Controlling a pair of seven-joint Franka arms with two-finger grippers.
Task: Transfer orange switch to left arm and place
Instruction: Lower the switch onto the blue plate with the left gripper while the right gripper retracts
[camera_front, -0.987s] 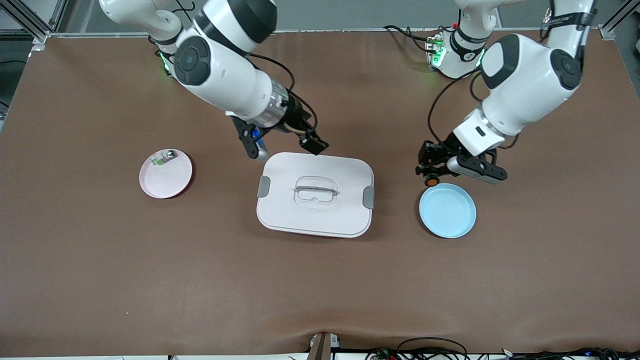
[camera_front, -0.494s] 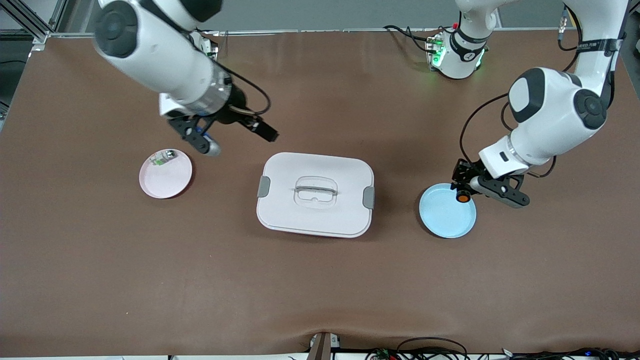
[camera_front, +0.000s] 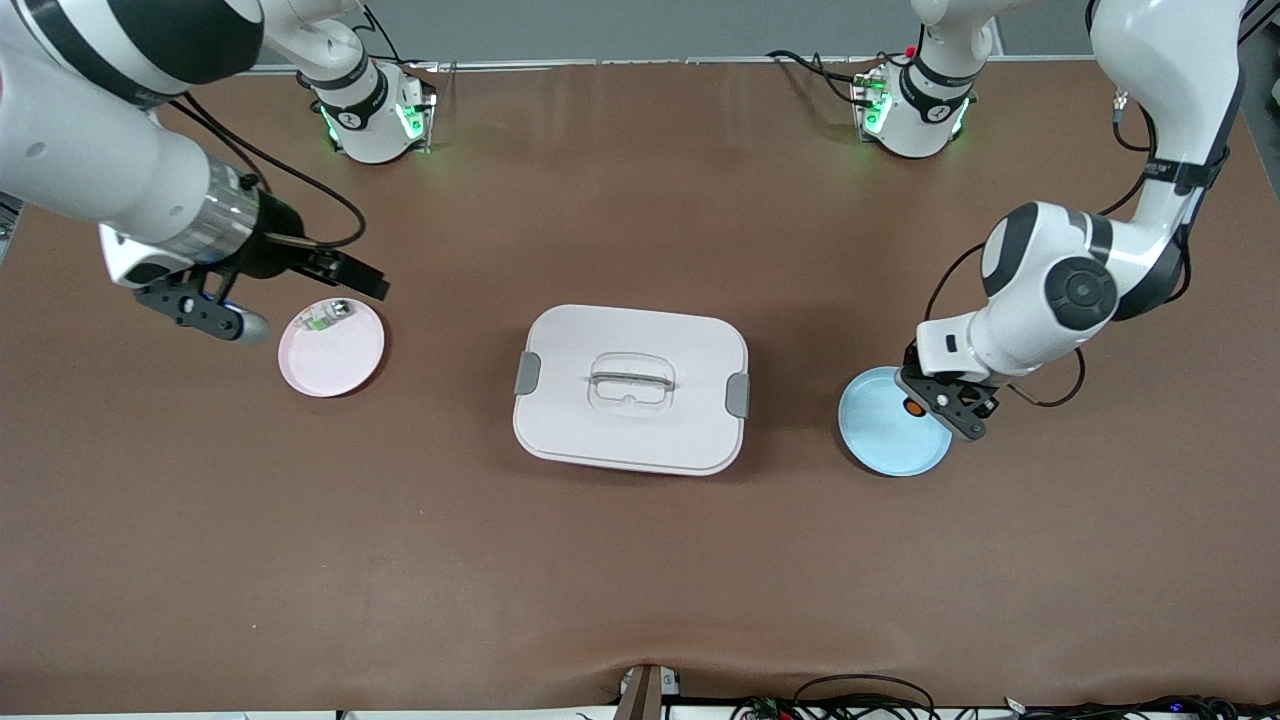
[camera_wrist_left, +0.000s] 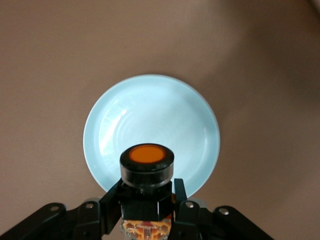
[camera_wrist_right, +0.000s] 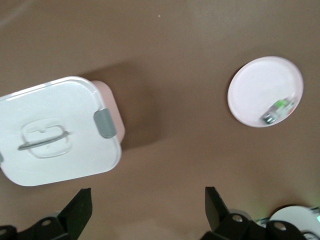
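The orange switch (camera_front: 913, 407) is a small black part with a round orange button. My left gripper (camera_front: 938, 408) is shut on it and holds it low over the light blue plate (camera_front: 880, 440). In the left wrist view the switch (camera_wrist_left: 146, 162) sits between the left gripper's (camera_wrist_left: 146, 195) fingers, above the plate (camera_wrist_left: 150, 105). My right gripper (camera_front: 222, 320) is open and empty, over bare table beside the pink plate (camera_front: 335, 360), toward the right arm's end. The white box (camera_front: 630, 430) stands mid-table between the plates.
A small green-and-clear component (camera_front: 322, 318) lies on the pink plate. The right wrist view shows the box (camera_wrist_right: 55, 150), the pink plate (camera_wrist_right: 255, 85) with the component (camera_wrist_right: 276, 112), and the open right gripper (camera_wrist_right: 147, 205). Brown table surface surrounds everything.
My right arm swung away from the box, toward the pink plate and its own end of the table. My left gripper carried the orange switch over the blue plate and came lower.
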